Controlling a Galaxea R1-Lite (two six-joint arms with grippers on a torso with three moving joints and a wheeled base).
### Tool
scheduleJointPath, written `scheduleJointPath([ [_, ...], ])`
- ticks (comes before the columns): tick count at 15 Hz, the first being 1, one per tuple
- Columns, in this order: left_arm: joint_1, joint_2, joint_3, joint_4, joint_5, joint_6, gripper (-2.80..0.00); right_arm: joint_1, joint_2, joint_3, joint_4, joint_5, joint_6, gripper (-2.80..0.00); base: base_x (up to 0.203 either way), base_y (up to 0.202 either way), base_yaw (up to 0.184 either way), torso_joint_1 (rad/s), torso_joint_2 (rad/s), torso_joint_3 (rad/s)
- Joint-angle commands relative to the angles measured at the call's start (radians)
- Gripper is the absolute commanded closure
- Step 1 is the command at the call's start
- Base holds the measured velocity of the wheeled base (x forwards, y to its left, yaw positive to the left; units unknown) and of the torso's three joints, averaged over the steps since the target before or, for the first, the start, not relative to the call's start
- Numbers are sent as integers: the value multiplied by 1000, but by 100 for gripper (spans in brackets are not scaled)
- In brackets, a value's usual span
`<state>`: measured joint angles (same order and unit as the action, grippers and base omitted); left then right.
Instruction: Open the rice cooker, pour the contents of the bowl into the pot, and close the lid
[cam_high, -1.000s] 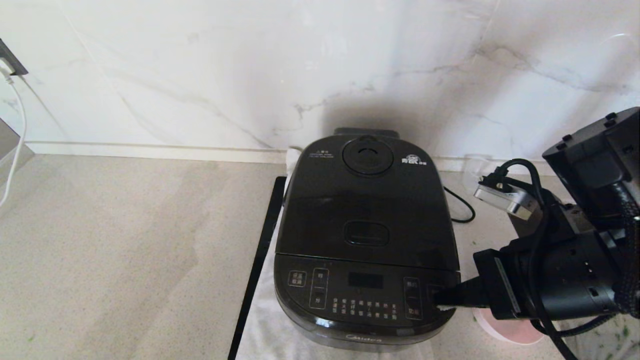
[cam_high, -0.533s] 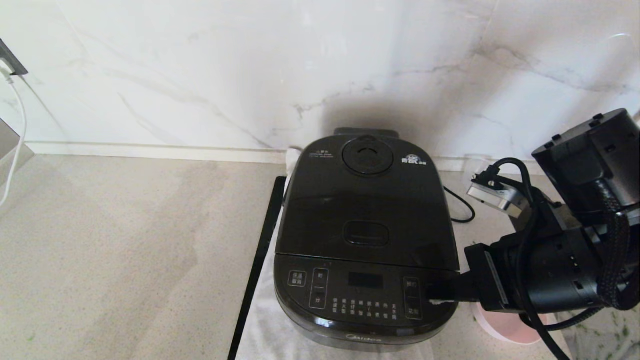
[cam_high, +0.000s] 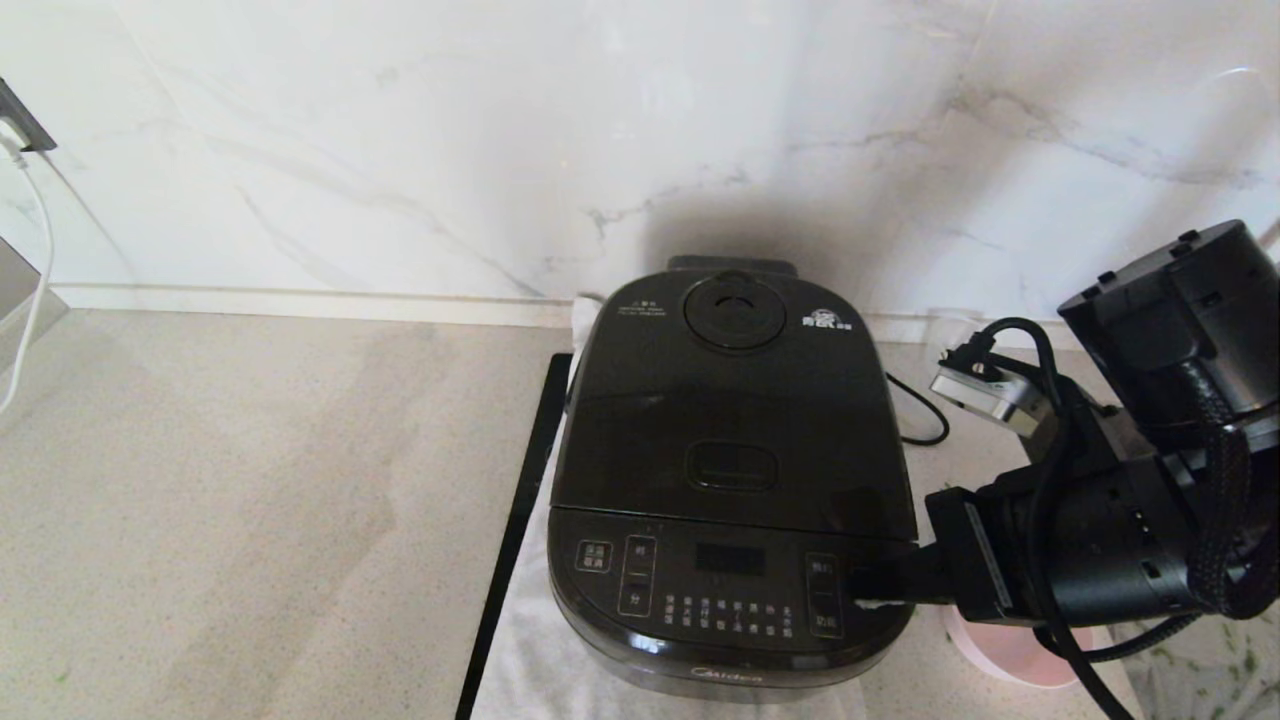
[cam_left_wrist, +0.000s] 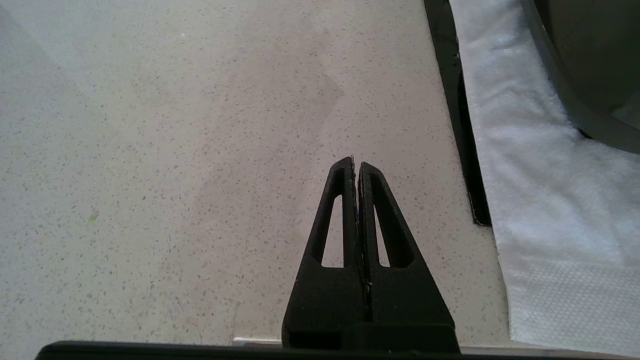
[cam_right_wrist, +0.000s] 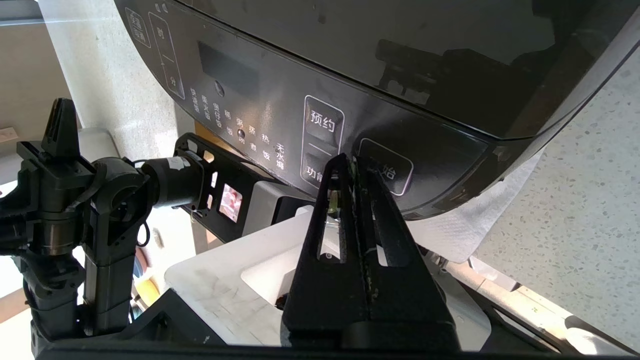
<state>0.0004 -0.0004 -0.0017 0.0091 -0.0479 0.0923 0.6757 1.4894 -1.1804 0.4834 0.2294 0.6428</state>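
Observation:
The glossy black rice cooker (cam_high: 730, 470) stands on the counter with its lid (cam_high: 735, 400) down, so the pot is hidden. My right gripper (cam_high: 862, 590) is shut and empty. Its tips rest at the right-hand buttons of the front panel, as the right wrist view shows for the gripper (cam_right_wrist: 354, 159) against the cooker (cam_right_wrist: 260, 75). The pink bowl (cam_high: 1010, 652) sits to the right of the cooker, mostly hidden under my right arm, and its contents do not show. My left gripper (cam_left_wrist: 356, 162) hangs shut and empty over bare counter left of the cooker (cam_left_wrist: 585, 60).
A white cloth (cam_high: 535, 650) lies under the cooker, with a black strip (cam_high: 520, 520) along its left side. A black cord (cam_high: 920, 410) runs behind the cooker on the right. Green bits (cam_high: 1238, 668) are scattered on the counter at the front right. A marble wall stands behind.
My right arm has shifted left, and its shut fingertips have slid a little further left across the cooker's front panel. The lid stays down.

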Motion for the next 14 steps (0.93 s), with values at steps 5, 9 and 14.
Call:
scheduleJointPath([
  [5,0,-1,0,0,0,0,0,-9,8,12,4,9,4,0,0,0,0,0,0,0],
  [9,0,-1,0,0,-1,1,0,-25,5,48,-36,19,4,0,0,0,0,0,0,0],
  [14,0,-1,0,0,0,0,0,-35,-3,59,-48,27,3,0,0,0,0,0,0,0],
])
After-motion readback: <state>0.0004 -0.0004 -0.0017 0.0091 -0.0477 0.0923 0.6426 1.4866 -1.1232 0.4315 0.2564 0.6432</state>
